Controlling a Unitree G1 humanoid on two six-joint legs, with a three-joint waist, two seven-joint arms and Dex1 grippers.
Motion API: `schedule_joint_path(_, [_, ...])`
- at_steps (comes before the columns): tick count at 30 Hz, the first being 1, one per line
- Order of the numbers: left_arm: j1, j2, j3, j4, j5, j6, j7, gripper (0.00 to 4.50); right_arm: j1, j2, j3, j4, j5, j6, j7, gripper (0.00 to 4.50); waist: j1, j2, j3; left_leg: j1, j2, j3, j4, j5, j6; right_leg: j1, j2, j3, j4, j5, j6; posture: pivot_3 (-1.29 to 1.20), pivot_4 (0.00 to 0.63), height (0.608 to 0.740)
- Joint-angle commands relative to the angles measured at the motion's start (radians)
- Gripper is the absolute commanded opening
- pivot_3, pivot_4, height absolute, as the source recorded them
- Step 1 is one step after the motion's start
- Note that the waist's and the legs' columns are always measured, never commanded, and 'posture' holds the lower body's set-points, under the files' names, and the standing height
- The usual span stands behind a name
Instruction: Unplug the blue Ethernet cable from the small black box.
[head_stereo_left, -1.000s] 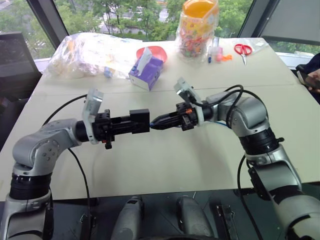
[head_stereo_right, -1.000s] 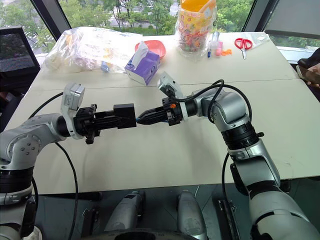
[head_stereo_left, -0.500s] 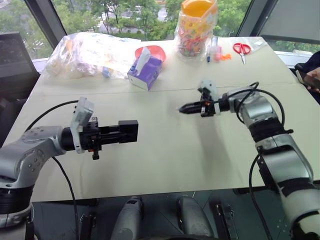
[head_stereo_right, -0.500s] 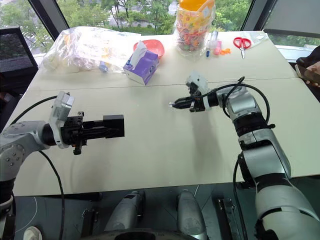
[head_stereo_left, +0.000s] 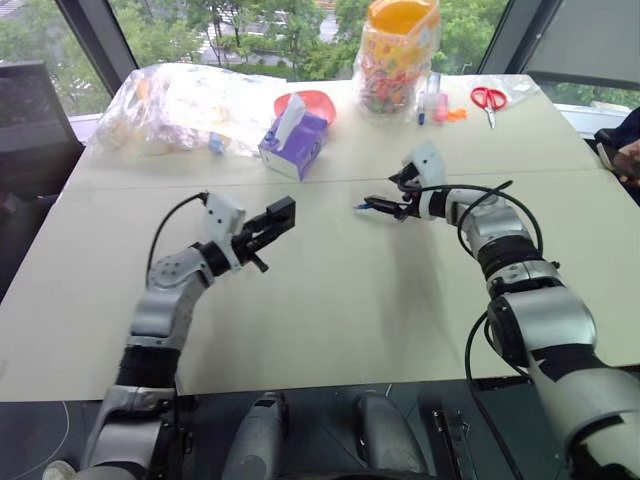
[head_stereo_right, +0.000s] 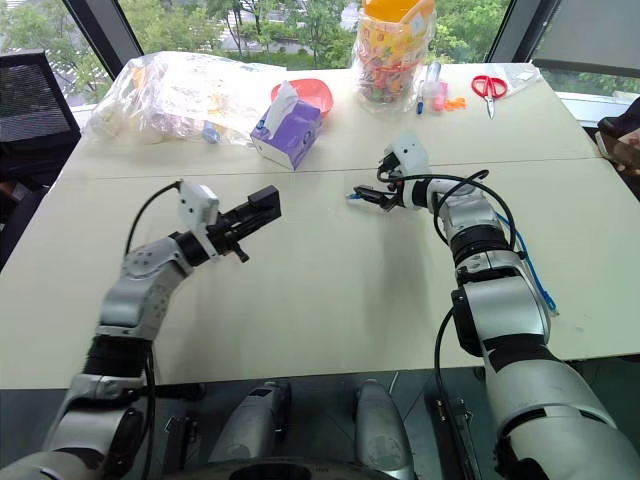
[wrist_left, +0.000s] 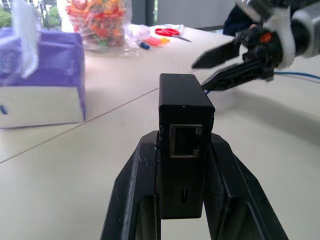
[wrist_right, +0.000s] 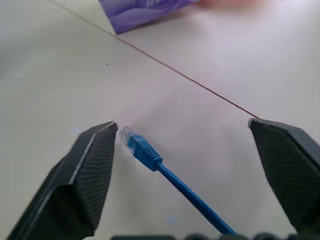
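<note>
While the left end effector (wrist_left: 182, 200) pinches the small black box (wrist_left: 182, 130), the right end effector (wrist_right: 192, 175) gapes around the blue Ethernet cable (wrist_right: 150, 157).

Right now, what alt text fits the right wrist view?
The open right gripper straddles the blue cable, whose plug lies loose by one finger above the table. A purple tissue box sits beyond.

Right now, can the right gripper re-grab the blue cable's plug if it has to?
Probably yes. The right gripper is open, and the blue Ethernet cable has its plug between the fingers, close by one fingertip. Nothing sits between them; the small black box is held apart in the left gripper.
</note>
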Motion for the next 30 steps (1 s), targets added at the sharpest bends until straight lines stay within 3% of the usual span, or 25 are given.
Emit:
schedule_joint_path(1, [-0.050,-0.043,-0.019,0.082,0.058,-0.102,0.035,0.49,0.069,-0.037,-0.052,-0.235,0.075,0.124,0.084,4.10,0.002,0.000,0.000,0.000,0.000,0.000,0.000,0.000,0.000,0.000,0.000,0.000,0.000,0.000,0.000,0.00,0.150,0.726])
schedule_joint_path(7, [-0.090,-0.101,-0.026,0.246,0.106,-0.214,0.053,0.49,0.373,-0.084,-0.051,-0.763,0.162,0.391,0.099,4.10,0.006,0.000,0.000,0.000,0.000,-0.001,0.000,0.000,0.000,0.000,0.000,0.000,0.000,0.000,0.001,0.00,0.150,0.726])
schedule_joint_path(14, [-0.111,-0.117,-0.033,0.398,0.129,-0.272,0.017,0.49,0.551,-0.075,-0.049,-1.024,0.195,0.532,0.026,4.10,0.002,0.000,0.000,0.001,0.000,0.000,0.003,0.000,0.000,0.002,0.000,0.000,0.001,0.000,0.001,0.00,0.150,0.726])
schedule_joint_path(15, [-0.110,-0.117,-0.031,0.403,0.127,-0.267,0.014,1.52,0.561,-0.074,-0.051,-1.043,0.203,0.546,0.019,4.15,0.002,0.000,0.000,0.002,0.000,0.000,0.003,0.000,0.001,0.002,0.000,0.000,0.001,0.000,0.001,0.00,0.150,0.726])
schedule_joint_path(23, [-0.074,-0.095,-0.008,0.356,0.097,-0.208,-0.013,4.46,0.626,-0.100,-0.039,-1.121,0.224,0.583,0.001,4.15,0.004,0.000,-0.001,0.002,0.000,-0.001,0.003,0.000,0.001,0.003,0.000,0.000,0.000,0.000,0.001,0.00,0.150,0.726])
schedule_joint_path(30, [0.053,-0.003,0.041,0.073,0.032,-0.016,0.004,4.46,0.714,-0.131,-0.028,-1.188,0.229,0.560,0.011,4.15,0.000,0.000,-0.001,0.003,0.001,-0.001,0.002,0.000,0.001,0.003,0.000,0.000,0.001,0.000,0.001,0.00,0.150,0.726])
